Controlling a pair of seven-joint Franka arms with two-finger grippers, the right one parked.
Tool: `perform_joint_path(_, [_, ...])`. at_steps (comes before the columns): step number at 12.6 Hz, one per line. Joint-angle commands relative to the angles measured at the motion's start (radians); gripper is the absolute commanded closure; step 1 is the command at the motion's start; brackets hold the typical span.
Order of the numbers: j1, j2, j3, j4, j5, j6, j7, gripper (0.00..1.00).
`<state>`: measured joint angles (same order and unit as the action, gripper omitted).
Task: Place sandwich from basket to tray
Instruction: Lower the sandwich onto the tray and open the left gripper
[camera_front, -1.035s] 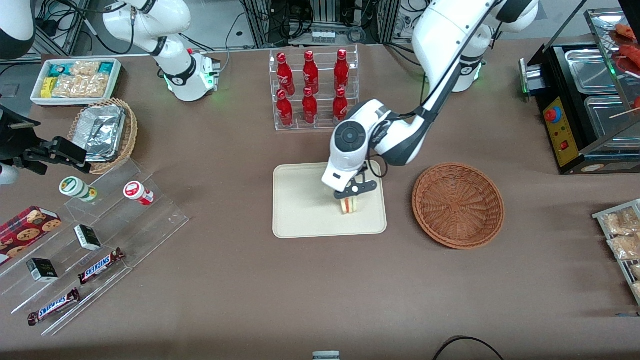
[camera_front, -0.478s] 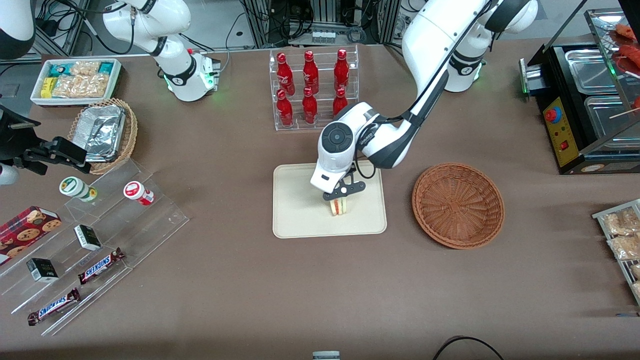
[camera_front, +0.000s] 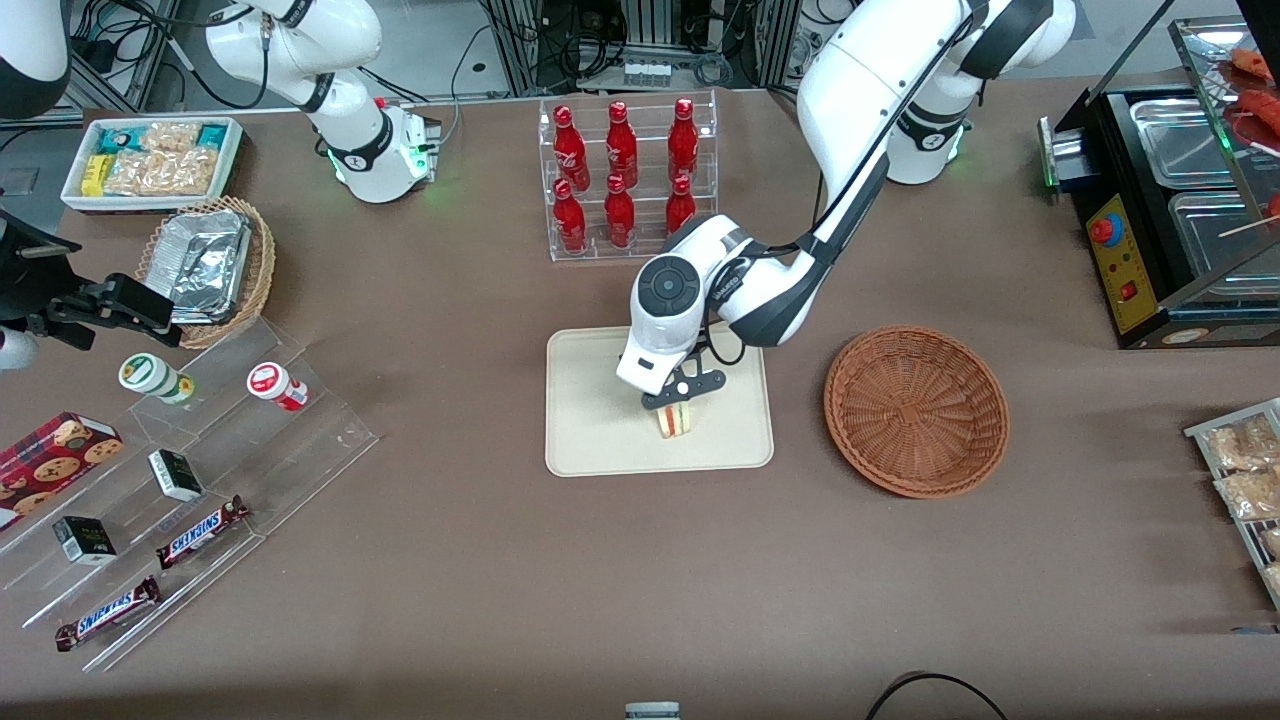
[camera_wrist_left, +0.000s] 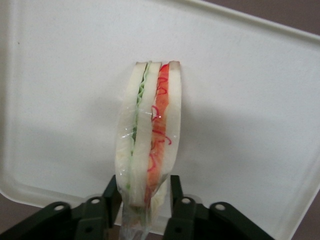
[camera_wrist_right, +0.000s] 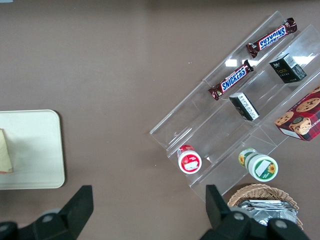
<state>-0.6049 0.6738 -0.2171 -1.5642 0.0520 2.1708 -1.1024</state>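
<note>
I see my working arm's black gripper (camera_front: 678, 403) low over the flat cream-beige tray with rounded corners (camera_front: 590, 420). Its jaws are closed tight on the small three-cornered sandwich of white bread with red and green filling (camera_front: 676, 420). In the wrist view the two black fingers (camera_wrist_left: 111, 197) press on both sides of the sandwich (camera_wrist_left: 149, 140) at its wide end, and the sandwich stands on edge with its layers showing. A thin clear wrap covers it. The cream tray (camera_wrist_left: 250, 100) fills almost all of that view under the sandwich. I cannot tell if the sandwich touches the tray or hangs just above it.

The sandwich is over the part of the tray nearer the front camera, toward the round red-brown woven basket (camera_front: 916, 410). That basket sits on the brown desk (camera_front: 600, 580) just beside the tray, toward the working arm's end, and it has nothing in it.

Farther from the camera than the tray stands a clear rack of red bottles (camera_front: 625, 175). The parked arm's camera shows one corner of the tray (camera_wrist_right: 35, 150) with a bit of the sandwich (camera_wrist_right: 5, 152) over it.
</note>
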Motion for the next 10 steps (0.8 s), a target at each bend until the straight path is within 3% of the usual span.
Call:
perform_joint_path(1, [-0.013,-0.037,0.013,0.027,0.04,-0.06,-0.024,0.0])
perform_joint_path(10, [0.043,-0.23,0.025,0.022,0.054,-0.364,0.104,0.0])
